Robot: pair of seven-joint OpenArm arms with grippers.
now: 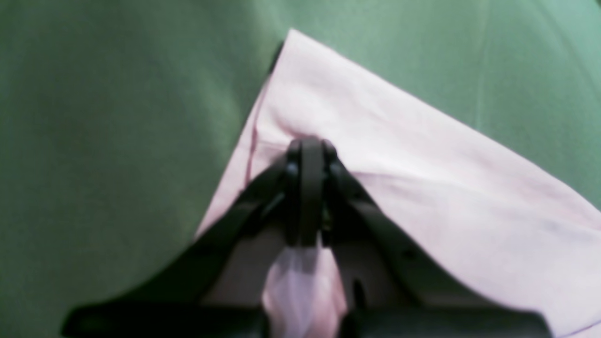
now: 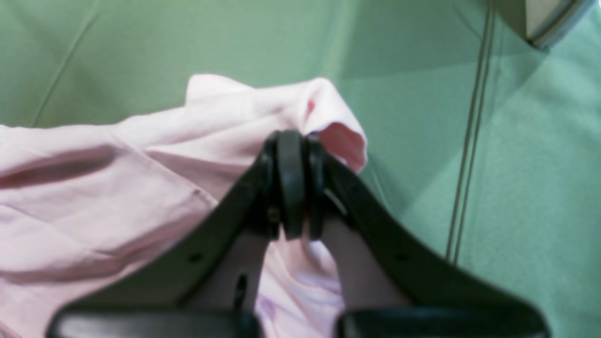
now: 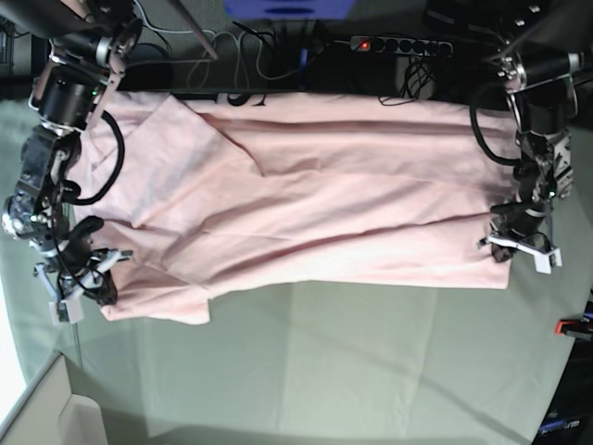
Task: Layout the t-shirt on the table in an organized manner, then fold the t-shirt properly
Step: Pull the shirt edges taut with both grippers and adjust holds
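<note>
Grey-green table (image 3: 371, 352), pink t-shirt (image 3: 315, 195) spread sideways across it, still rumpled. My left gripper (image 1: 307, 145) is clamped on one corner, my right gripper (image 2: 291, 141) on a bunched edge. Soft, floppy cotton, so I'd guess corners and hems grip best.

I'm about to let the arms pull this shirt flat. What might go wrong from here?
1. The right gripper is shut on a bunched, rolled bit of the t-shirt, so it may hold several layers and drag in a crease.
2. The left gripper pinches close to a corner; a hard pull might slip it free.
3. Diagonal wrinkles cross the shirt, and its far edge lies near the table edge by cables.
</note>
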